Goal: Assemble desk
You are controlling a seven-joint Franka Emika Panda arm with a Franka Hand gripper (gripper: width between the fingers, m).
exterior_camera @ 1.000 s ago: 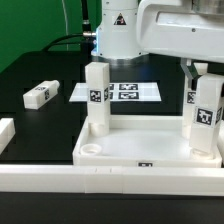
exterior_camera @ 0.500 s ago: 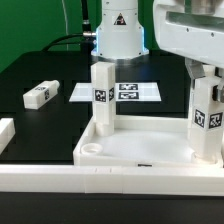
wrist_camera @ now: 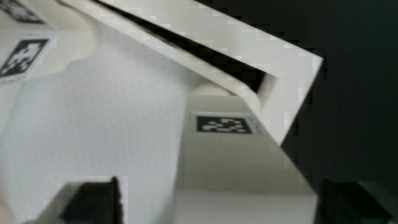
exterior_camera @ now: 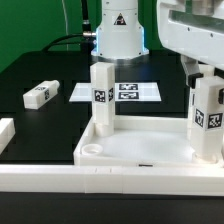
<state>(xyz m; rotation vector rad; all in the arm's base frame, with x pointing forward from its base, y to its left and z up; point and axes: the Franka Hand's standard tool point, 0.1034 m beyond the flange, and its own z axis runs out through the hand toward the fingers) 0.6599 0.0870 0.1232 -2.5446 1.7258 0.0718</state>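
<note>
The white desk top lies tray-like on the black table, with a round socket at its near corner. One square white leg stands upright in its corner toward the exterior view's left. A second tagged leg stands at the corner toward the exterior view's right. My gripper hangs over the top of that second leg, mostly hidden by the arm. In the wrist view the tagged leg runs between the two dark fingertips of the gripper. The jaws stand wide, with a gap on one side.
A loose white leg lies on the table at the exterior view's left. The marker board lies behind the desk top. A long white rail runs along the front and another at the left. The robot base stands at the back.
Since a second ago the arm has moved a little sideways over the right-hand leg, and that leg's tag face has shifted slightly. The last half second shows the jaws opening.
</note>
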